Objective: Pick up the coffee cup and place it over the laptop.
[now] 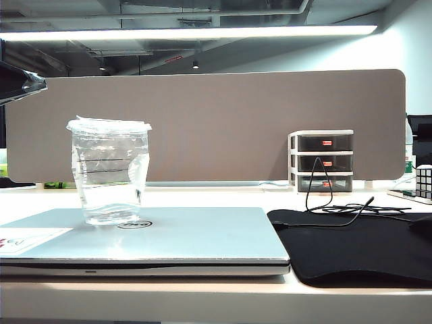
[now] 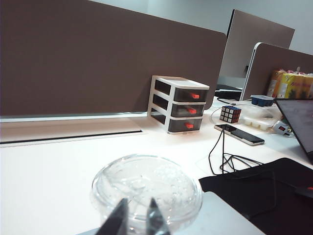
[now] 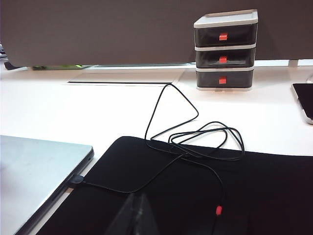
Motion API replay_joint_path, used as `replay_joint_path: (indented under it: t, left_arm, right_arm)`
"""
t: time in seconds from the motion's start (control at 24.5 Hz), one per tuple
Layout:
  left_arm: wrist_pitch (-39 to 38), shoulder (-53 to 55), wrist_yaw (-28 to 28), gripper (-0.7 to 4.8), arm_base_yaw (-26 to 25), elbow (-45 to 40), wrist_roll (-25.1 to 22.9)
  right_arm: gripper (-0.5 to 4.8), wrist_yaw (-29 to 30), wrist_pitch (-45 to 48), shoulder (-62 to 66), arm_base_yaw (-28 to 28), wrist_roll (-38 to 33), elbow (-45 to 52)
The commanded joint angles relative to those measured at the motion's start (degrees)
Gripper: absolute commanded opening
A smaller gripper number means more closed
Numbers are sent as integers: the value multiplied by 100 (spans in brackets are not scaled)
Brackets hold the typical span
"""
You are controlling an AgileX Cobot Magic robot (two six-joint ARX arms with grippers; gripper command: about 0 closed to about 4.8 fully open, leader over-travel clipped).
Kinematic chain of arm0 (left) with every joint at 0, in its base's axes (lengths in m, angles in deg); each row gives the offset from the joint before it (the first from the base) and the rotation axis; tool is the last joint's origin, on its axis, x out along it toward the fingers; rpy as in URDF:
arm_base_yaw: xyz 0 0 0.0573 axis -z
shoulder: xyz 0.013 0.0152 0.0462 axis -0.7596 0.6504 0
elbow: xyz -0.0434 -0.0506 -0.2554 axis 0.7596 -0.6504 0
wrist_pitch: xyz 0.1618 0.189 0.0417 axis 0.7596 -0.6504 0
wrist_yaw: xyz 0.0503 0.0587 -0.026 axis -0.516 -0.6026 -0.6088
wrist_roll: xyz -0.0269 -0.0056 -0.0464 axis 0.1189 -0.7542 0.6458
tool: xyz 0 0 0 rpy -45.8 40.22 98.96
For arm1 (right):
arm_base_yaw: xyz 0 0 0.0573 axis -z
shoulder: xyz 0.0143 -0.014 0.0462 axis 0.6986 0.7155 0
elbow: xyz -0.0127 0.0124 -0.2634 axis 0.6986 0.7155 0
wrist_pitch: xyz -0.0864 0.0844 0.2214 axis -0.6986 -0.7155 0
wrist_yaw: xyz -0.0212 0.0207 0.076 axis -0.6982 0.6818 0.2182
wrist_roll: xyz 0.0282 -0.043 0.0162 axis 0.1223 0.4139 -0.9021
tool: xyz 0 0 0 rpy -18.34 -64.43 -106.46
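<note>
- Clear crinkled plastic, the coffee cup [image 1: 109, 172] stands upright on the lid of the laptop [image 1: 196, 236], beside the round logo, its long axis vertical.
- The left gripper [image 2: 136, 218] sits above and to the left of the cup's lid, fingertips nearly together, holding nothing; it is the nearer arm.
- The right gripper [image 3: 134, 215] hovers over the black mat [image 3: 254, 196], apart from the cup; its jaws look closed, though the edge-on view is poor.
</note>
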Motion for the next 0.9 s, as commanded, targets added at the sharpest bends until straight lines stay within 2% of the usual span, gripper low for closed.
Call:
replay_joint_path:
  t: [0.04,0.2,0.37,0.49,0.69,0.74,0.82,0.9]
  left_arm:
    - [-498,-525,-273,-5,-11,20,-48]
    - [-1434,-1440,-514,-5,-11,22,-48]
    - [-3018,-2649,-520,-5,-11,24,-26]
    - [-4413,-3969,-962,-5,-11,24,-170]
    - [-6299,-5751,-1381,-5,-11,44,-199]
    - [-6872,-6251,-1410,-5,-11,61,-258]
    - [-7503,-6363,-1556,-5,-7,225,-391]
    - [-7641,-6369,-1764,-5,-7,306,-542]
  right_arm:
    - [-6,-26,96,-11,-2,153,28]
    - [-6,-24,94,-11,-4,151,28]
    - [-6,-7,94,-11,-4,149,28]
    - [-6,-9,94,-11,-4,149,28]
    - [-6,-4,94,-11,-4,149,28]
    - [-6,0,94,-11,-4,149,28]
    - [-6,2,92,-7,-17,149,26]
    - [-6,0,98,7,-74,151,26]
